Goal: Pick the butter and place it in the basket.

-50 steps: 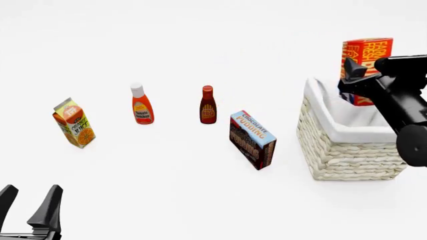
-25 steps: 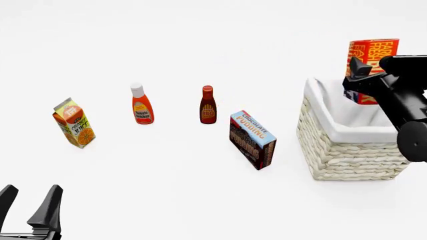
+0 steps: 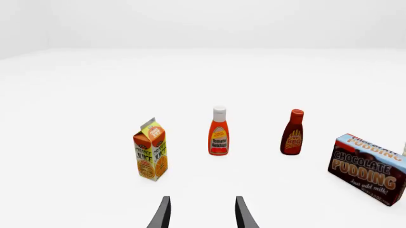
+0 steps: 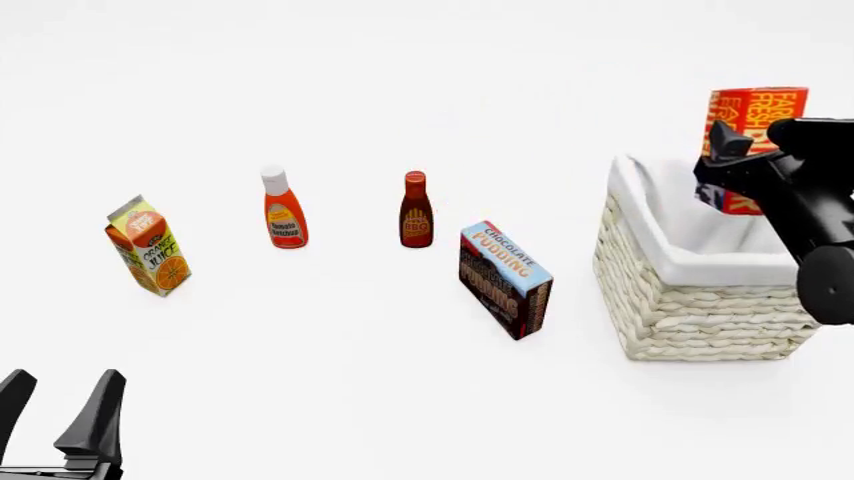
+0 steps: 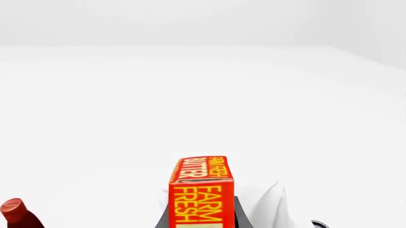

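Butter, the small red-orange rectangular box [image 4: 755, 118], is up in the air over the cream woven wicker basket [image 4: 694, 305], pinched upright in the right claw [image 4: 731, 165]. Looks light and rigid, flat sides give grip. Basket's visible white lining shows nothing inside. Left claw [image 4: 60, 405] splayed, holding nothing.

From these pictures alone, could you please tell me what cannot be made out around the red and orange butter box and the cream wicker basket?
- Red and orange butter box: in the front view the right gripper and its arm cover the lower part; the right wrist view's edge cuts it off.
- Cream wicker basket: its floor is hidden by its own wall, its right side by the arm.
- Right fingertips: inner faces hidden in both views.
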`<state>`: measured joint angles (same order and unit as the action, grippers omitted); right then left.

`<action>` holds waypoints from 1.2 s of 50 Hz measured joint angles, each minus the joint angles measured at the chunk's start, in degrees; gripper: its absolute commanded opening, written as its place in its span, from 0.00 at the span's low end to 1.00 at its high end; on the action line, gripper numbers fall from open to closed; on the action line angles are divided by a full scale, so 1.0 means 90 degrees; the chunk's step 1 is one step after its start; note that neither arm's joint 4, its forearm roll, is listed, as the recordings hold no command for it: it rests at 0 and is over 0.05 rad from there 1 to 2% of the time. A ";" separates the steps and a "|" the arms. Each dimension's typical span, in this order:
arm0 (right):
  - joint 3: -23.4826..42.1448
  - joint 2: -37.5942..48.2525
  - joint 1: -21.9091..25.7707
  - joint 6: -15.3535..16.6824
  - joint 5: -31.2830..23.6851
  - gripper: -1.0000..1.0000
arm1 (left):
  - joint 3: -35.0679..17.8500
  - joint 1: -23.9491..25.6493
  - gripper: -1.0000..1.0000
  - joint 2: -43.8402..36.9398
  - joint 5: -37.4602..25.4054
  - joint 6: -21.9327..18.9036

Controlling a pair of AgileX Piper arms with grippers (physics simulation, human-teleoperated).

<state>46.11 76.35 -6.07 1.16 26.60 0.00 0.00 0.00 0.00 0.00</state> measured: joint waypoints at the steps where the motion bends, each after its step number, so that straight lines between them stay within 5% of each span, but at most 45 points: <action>1: -0.0003 0.0000 -0.0005 -0.0003 0.0002 0.00 | 0.0000 0.0000 1.00 0.0000 0.0000 0.0000; 60: 0.0197 0.0241 -0.0003 0.0098 0.0104 0.00 | 0.0000 0.0000 1.00 0.0000 0.0000 0.0000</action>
<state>47.89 78.52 -6.09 2.04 27.54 0.00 0.00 0.00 0.00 0.00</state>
